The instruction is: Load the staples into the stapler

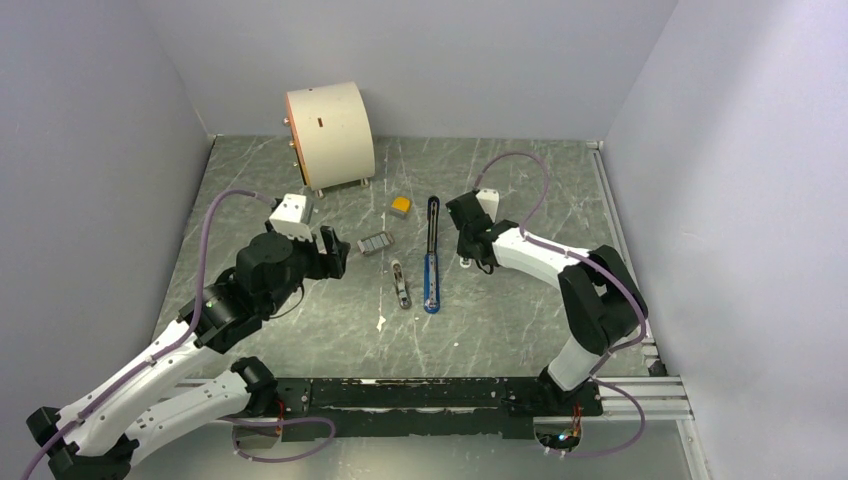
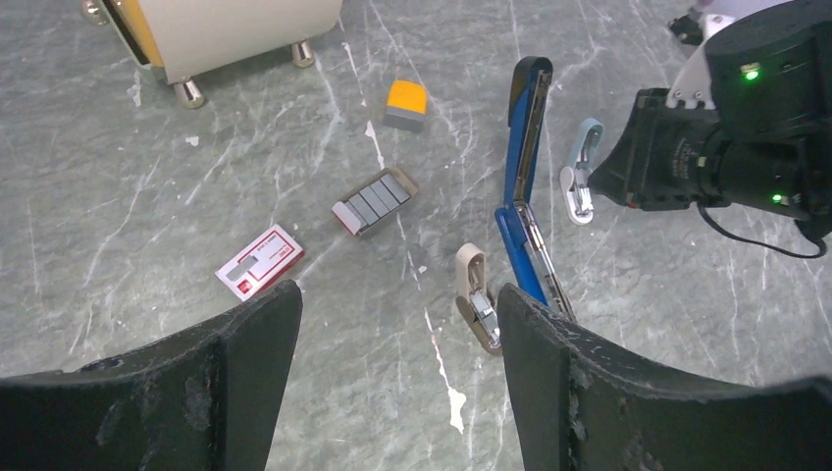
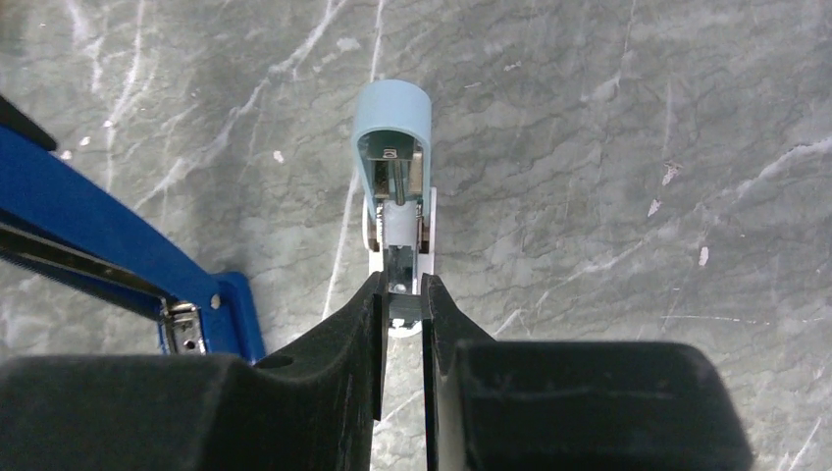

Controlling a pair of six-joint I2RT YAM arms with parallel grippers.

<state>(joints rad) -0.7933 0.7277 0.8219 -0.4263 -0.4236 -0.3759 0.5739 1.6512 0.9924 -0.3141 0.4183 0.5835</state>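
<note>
Closest to the near edge, the left gripper hangs above the dark grey marbled table, its black fingers spread wide with nothing between them. Just ahead of it lie a small red-and-white cardboard box and a little beige-grey clip-shaped block. A careless descent could close on either of these instead of the right thing.

The slim blue stapler with a black end lies about mid-surface. It is hinged open flat, runs near to far, and its metal channel is showing. It lies loose, so pushing anything into that channel would likely slide or twist it.

Just to its right, the right gripper is pressed together on a small strip of staples, above the near end of a small open pale-blue and white stapler, which is the one being loaded. If that arm swings while carrying the staples, it could knock the open stapler beside it.

Another small flat silvery-grey ribbed metal strip of staples rests on the table left of the stapler, apart from both grippers. Because it is thin and lies flat, I judge it may slip from a pinch, skid away or snap into pieces.

Farther on sits an orange-topped grey cube. A cream drum-shaped container stands at the far edge, toward the left corner.
</note>
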